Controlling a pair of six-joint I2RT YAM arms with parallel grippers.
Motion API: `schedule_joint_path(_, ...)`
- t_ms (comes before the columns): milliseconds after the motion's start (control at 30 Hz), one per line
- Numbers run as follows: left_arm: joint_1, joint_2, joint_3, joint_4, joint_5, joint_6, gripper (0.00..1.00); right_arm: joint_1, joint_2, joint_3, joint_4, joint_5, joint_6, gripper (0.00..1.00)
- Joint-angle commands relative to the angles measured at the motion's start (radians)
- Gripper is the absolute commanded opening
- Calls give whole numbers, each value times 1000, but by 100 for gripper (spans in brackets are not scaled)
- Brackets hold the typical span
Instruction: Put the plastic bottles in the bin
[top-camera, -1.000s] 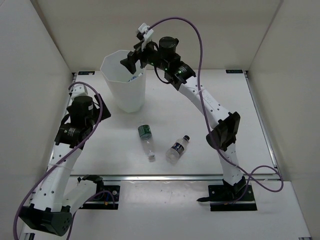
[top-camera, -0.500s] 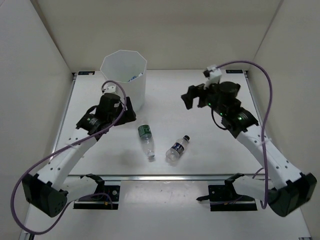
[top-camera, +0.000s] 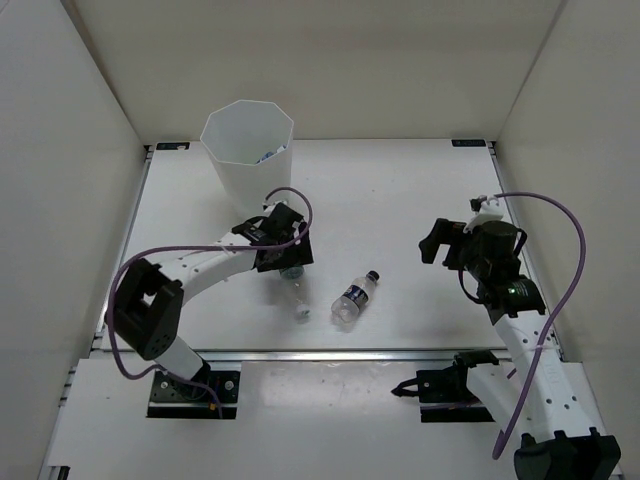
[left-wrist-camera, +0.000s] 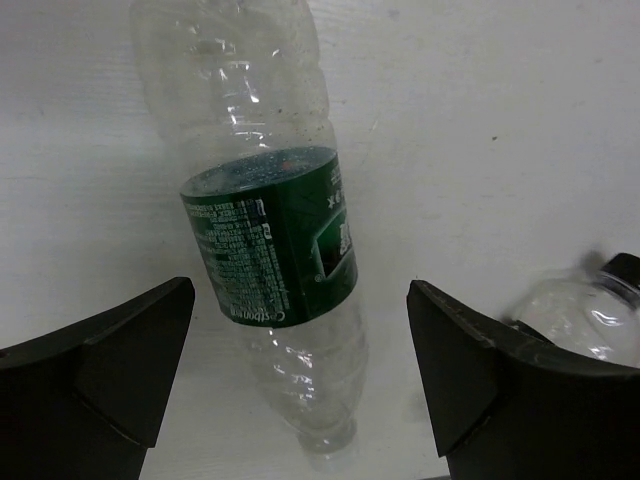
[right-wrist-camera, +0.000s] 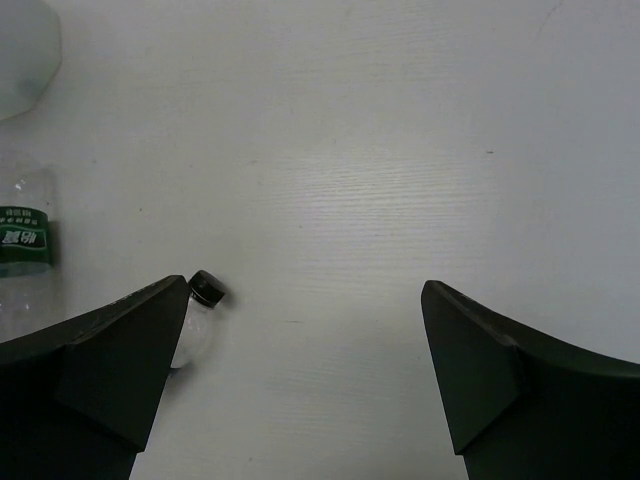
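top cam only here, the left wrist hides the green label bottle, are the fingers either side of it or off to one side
Observer: Either side. The left wrist view shows the left gripper open, with the green-label bottle lying on the table between its fingers, which are level with the label.
Operator: ok and the right gripper, anything in it
Observer: Nothing. The right wrist view shows the right gripper open over bare table, with only the top of the black-capped bottle showing beside one finger.
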Motion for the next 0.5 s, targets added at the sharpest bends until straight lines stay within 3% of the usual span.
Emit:
schedule_joint_path(0,-16,45,40,-36,-72,-18,99,-4,-43,-15,15,9,3,99)
schedule_joint_path(167,22,97,-16,52,-5,-29,98,-24,-32,-17,-24,24,-14,100)
schedule_joint_path(300,10,179,50,30,4,5,76,-46,-55,-27,-28,18,-19,99)
schedule_joint_path(467,20,177,106,-4,26,19,60,-70,-71,-15,-52,38,-28,99)
